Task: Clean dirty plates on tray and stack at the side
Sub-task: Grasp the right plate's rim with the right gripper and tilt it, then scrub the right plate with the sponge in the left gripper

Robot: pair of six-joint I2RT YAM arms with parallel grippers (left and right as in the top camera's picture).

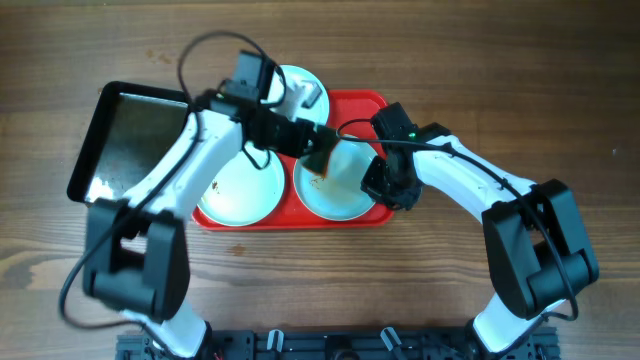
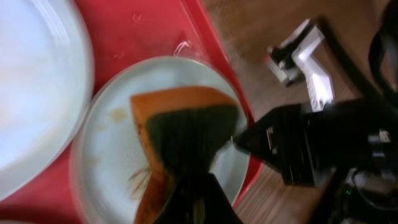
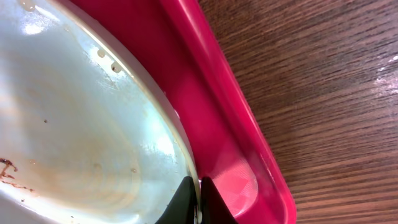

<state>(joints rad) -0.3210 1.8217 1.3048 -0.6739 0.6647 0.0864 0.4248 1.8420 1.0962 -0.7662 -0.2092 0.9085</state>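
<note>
As we read the overhead view from left to right, a black pan [image 1: 130, 140] lies on the wooden table [image 1: 560, 80] at nine o'clock from the red tray [image 1: 372, 104]. On the tray's left half sits the left-hand plate [image 1: 240, 192], pale, with a small dark speck near its nine o'clock rim. At twelve o'clock a third plate [image 1: 300, 82] shows by the tray's far edge, partly hidden by the left arm; we cannot tell whether it rests on the tray. The left gripper [image 2: 189, 186] is clenched on an orange and dark green sponge [image 2: 180, 127], held low over the right-hand plate [image 1: 345, 190] on the tray's right half; we cannot tell whether the sponge touches it. Brown smears [image 3: 7, 168] mark that plate. At its three o'clock rim the right gripper [image 3: 199, 186] is pinched onto the edge, steadying it. We judge the step to be scrubbing this plate, not yet finished. Next, the left gripper should let go of the sponge onto the plate while the rim hold stops the plate sliding; stacking at the side comes after.
</note>
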